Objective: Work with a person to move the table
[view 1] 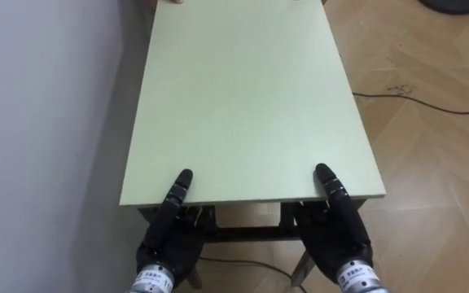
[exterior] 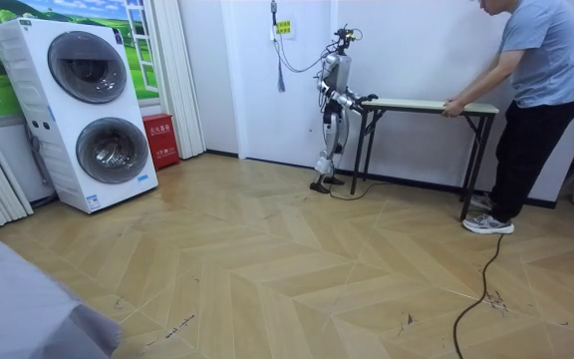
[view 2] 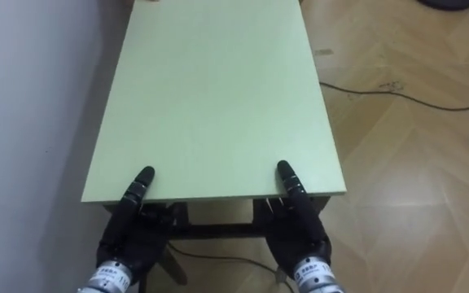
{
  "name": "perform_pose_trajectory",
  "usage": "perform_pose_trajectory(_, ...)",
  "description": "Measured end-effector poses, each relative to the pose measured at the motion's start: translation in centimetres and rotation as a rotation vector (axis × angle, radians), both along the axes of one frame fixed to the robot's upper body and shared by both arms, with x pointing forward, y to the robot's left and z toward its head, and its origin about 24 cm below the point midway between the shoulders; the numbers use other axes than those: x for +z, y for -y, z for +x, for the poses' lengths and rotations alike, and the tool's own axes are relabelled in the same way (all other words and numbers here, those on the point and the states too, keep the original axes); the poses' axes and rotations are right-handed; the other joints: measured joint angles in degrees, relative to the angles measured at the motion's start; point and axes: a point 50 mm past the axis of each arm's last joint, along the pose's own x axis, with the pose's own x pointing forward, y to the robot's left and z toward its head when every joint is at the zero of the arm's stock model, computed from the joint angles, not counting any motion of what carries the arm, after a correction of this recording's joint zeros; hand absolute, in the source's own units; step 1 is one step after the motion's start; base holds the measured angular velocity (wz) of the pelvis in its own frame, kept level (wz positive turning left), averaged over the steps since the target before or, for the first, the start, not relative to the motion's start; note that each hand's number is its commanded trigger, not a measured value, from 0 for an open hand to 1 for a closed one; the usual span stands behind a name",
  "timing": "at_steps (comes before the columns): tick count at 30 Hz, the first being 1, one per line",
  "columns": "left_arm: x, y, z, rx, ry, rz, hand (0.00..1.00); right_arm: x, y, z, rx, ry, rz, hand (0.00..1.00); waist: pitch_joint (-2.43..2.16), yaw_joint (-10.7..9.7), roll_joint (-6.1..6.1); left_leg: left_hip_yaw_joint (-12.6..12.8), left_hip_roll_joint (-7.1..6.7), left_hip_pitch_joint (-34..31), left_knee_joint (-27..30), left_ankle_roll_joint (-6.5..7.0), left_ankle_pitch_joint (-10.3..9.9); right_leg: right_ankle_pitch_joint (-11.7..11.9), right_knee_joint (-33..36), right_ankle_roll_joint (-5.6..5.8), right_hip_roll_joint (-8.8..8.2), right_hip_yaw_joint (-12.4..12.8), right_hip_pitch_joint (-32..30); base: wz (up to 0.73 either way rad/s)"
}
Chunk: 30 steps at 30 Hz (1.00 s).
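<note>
The pale green table [view 1: 251, 98] stood with its left edge close along the white wall [view 1: 39, 122] and open wood floor [view 1: 430, 163] off its right edge. The left hand [view 1: 169, 236] and right hand [view 1: 340, 232] met its near edge, thumbs on top; I could not tell their grip beneath. A person [exterior: 536, 100] held its far end.

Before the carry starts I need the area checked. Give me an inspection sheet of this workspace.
Surface: table top, pale green.
Job's things: table stands along the wall; person has hands on its far end.
Clutter: nothing seen.
Hands: left hand and right hand at the near edge, reaching onto the top.
Cables: dark cable on the parquet floor, robot's right.
Surroundings: stacked washing machines, red box, curtain.
</note>
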Motion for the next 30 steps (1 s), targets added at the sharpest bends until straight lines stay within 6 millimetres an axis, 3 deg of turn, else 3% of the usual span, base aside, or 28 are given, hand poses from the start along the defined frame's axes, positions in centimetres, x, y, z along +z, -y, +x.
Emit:
perform_pose_trajectory(13,-0.8,-0.1,-0.4,-0.026,-0.031,0.032,1.0,-0.8,0.3,-0.8,-0.018,-0.04,-0.001,1.0,-0.02,0.0,-0.02,0.3,-0.02,0.63,-0.13,-0.11,-0.07,0.0,0.04,0.0,0.08,0.36,0.75,0.01)
perform_pose_trajectory(19,-2.4,-0.6,-1.1,-0.055,-0.069,0.066,1.0,-2.5,0.6,-1.8,-0.018,-0.088,-0.013,1.0,-0.25,0.11,-0.34,0.17,0.14,1.48,-0.34,-0.23,-0.18,0.01,-0.18,-0.02,0.31,0.73,1.5,0.0)
perform_pose_trajectory(30,-4.8,-0.8,-2.3,-0.106,-0.099,0.067,1.0,-4.8,1.1,-3.1,-0.012,-0.135,-0.021,1.0,-1.32,0.23,-0.54,1.07,0.49,3.71,-1.9,-0.35,-0.15,0.61,-1.16,-0.22,0.81,1.02,3.03,-0.04)
